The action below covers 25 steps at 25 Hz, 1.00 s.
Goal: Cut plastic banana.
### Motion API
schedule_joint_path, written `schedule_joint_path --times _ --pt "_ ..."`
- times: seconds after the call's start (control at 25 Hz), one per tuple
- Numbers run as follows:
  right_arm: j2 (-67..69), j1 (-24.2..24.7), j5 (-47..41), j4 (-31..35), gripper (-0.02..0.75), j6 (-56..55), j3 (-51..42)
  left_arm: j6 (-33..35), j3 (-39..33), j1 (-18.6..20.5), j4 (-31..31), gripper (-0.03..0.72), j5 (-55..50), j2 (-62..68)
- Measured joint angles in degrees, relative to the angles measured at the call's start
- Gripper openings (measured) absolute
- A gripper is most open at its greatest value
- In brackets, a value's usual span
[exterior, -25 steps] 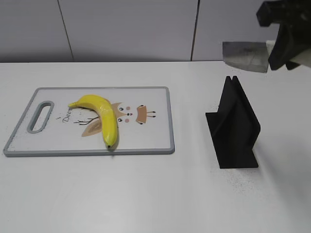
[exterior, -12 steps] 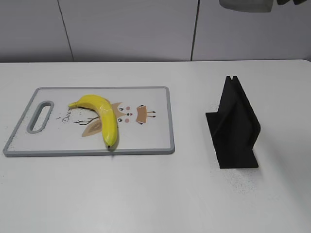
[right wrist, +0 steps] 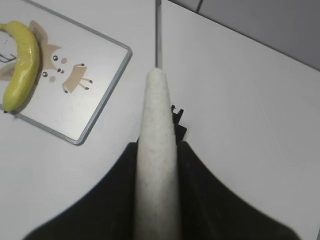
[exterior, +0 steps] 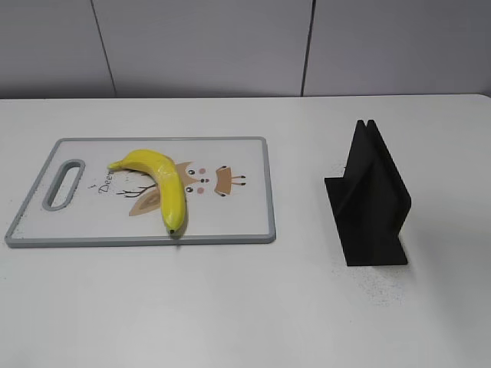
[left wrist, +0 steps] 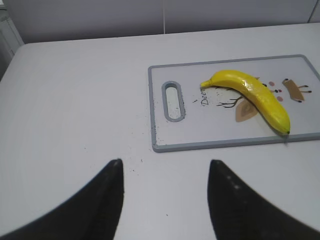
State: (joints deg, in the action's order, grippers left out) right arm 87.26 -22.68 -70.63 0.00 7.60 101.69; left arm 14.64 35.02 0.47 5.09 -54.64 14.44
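Glossy yellow plastic banana (exterior: 161, 186) lies centre-left on grey-rimmed white cutting board (exterior: 253, 230). Right hand (right wrist: 156, 165) clamps pale knife handle (right wrist: 156, 170); left hand (left wrist: 165, 200), lower frame, spread apart over white counter (left wrist: 75, 100).

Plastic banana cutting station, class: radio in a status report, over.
Left tool open, empty. Right tool shut on white knife handle. Glossy yellow plastic banana whole on grey-rimmed cutting board. Nothing blocking.

Left pincer (left wrist: 165, 192) black, curved tapering fingers (left wrist: 107, 200)
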Motion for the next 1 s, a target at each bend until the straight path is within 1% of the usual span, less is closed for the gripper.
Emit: schedule_joint_path --times 0.12,0.24,0.32,0.48,0.6,0.72,0.8,0.88,1.0 --pt "4.0 0.0 0.05 2.59 0.164 8.84 1.8 7.95 3.97 0.0 2.21 0.526 2.7 8.69" --pt "8.51 0.0 0.05 5.66 0.164 16.32 3.67 17.29 9.13 0.0 6.37 0.526 4.69 17.85" --pt "11.3 -0.07 0.05 6.82 0.164 19.08 5.58 23.11 13.03 0.0 9.23 0.526 6.33 24.11" --pt "17.08 -0.07 0.1 8.08 0.164 24.08 10.88 33.13 24.31 0.0 14.16 0.526 7.96 38.81" --pt "20.85 -0.07 0.1 11.92 0.164 30.16 14.26 41.46 35.22 -0.47 17.31 0.526 2.97 50.11" --pt "24.17 -0.22 0.14 15.38 0.164 36.4 16.39 45.74 45.9 -2.77 17.87 0.526 -1.84 59.78" --pt "26.19 -0.24 0.17 17.14 0.164 40.17 17.29 49.39 50.76 -4.85 17.74 0.526 -4.06 64.95" --pt "27.64 -0.24 0.17 18.59 0.164 44.76 17.45 53.58 54.03 -7.39 17.62 0.526 -5.97 68.7" --pt "29.56 -0.24 0.21 21.36 0.164 51.58 17.83 59.11 55.23 -10.6 17.59 0.526 -8.5 73.15"
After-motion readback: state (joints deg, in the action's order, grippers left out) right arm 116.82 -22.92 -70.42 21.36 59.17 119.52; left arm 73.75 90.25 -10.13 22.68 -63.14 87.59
